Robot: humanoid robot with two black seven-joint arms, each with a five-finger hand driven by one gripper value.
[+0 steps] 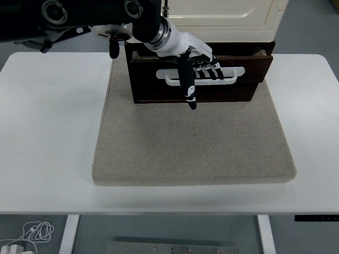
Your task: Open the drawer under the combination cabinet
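**Left hand hooked on the drawer handle, drawer partly out**

Left hand [197, 62], white with black fingers, reaches in from the upper left of the head view, the only view given. Four fingers [211, 69] are curled through the white bar handle [233, 74] of the dark wooden drawer [238, 87], hooked on it; the thumb [187, 84] points down over the drawer front. The drawer sits at the far end of the table, under the cream cabinet [228, 13], and is already out a short way onto a grey felt mat [190, 143] that lies on the white table [47, 121].

Risks, as a judgement: an off-centre pull could skew and jam the drawer; the fingers could slip out of the handle; the whole cabinet could slide on the mat.

Count: one hand, one drawer, one handle, one cabinet, one mat. No right hand shows.
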